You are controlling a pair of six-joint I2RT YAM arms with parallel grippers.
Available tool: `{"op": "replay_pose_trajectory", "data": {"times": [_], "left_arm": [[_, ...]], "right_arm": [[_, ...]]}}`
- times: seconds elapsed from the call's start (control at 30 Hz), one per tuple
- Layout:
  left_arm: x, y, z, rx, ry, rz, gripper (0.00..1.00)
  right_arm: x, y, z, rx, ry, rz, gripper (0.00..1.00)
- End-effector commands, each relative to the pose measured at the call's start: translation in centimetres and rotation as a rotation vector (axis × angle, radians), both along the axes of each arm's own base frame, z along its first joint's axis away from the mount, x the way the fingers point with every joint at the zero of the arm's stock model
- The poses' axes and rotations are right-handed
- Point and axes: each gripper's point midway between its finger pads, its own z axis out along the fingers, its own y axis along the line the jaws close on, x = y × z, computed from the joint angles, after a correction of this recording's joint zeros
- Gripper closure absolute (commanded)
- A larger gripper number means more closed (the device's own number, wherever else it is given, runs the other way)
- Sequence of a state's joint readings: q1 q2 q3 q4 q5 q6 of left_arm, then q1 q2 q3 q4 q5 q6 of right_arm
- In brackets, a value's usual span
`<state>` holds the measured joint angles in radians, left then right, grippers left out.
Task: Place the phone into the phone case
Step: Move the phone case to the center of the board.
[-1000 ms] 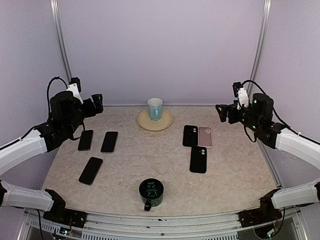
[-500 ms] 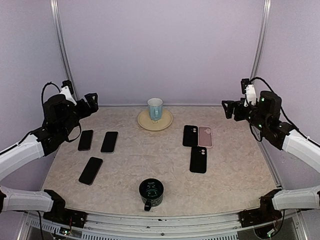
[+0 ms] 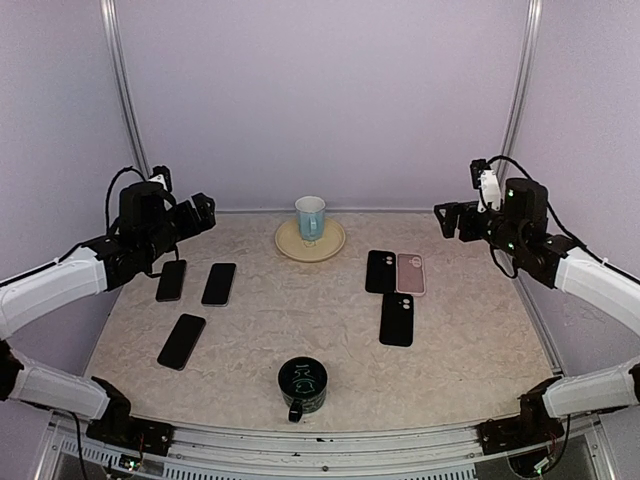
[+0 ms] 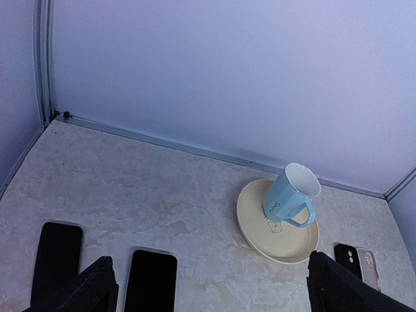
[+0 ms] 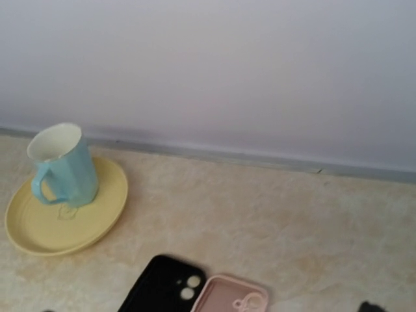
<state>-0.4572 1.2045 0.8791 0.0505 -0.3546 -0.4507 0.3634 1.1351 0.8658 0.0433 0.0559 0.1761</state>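
Observation:
Three dark phones lie flat on the left of the table: two side by side (image 3: 171, 280) (image 3: 219, 284) and one nearer (image 3: 181, 341). On the right lie three phone cases: a black one (image 3: 380, 271), a pink one (image 3: 410, 273) and another black one (image 3: 397, 319). My left gripper (image 3: 198, 213) hangs open above the far phones, its fingers (image 4: 91, 292) wide apart with nothing between them. My right gripper (image 3: 448, 220) hovers open high beyond the cases. In the right wrist view only one fingertip (image 5: 372, 307) shows, with the black case (image 5: 162, 286) and pink case (image 5: 234, 296) below.
A light blue cup (image 3: 310, 216) stands on a cream plate (image 3: 326, 245) at the back centre. A dark green mug (image 3: 302, 385) sits near the front edge. Walls close in the back and both sides.
Both arms swung outward toward the side walls, then came back inward to about where they started. Both grippers stayed open. Phones and cases have not moved.

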Motion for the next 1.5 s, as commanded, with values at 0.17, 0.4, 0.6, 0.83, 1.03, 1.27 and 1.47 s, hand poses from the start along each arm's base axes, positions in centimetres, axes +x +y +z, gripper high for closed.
{"op": "replay_pose_trajectory", "data": {"times": [0.17,0.4,0.6,0.83,1.03,1.27,1.47], "left_arm": [[0.6,-2.2,-2.3,0.052,0.113,-0.040,0.01],[1.3,-2.7,-5.2,0.063,0.206,-0.032,0.01],[1.7,-2.3,-7.9,0.089,0.277,-0.005,0.01],[2.3,-1.8,-12.1,0.111,0.407,0.014,0.01],[2.8,-2.4,-15.1,0.130,0.500,-0.023,0.01],[2.8,-2.1,-19.2,0.148,0.621,-0.018,0.01],[2.6,-2.0,-21.8,0.147,0.684,-0.002,0.01]], "right_arm": [[1.3,2.1,-2.7,0.042,0.155,0.078,0.00],[1.8,3.1,-4.9,0.042,0.232,0.114,0.00],[2.0,3.4,-5.9,0.049,0.262,0.122,0.00],[1.9,3.9,-6.0,0.069,0.268,0.144,0.00],[1.8,4.0,-6.0,0.077,0.266,0.154,0.00],[1.5,4.2,-6.4,0.078,0.274,0.167,0.00],[1.3,4.2,-6.9,0.079,0.281,0.172,0.00]]}}
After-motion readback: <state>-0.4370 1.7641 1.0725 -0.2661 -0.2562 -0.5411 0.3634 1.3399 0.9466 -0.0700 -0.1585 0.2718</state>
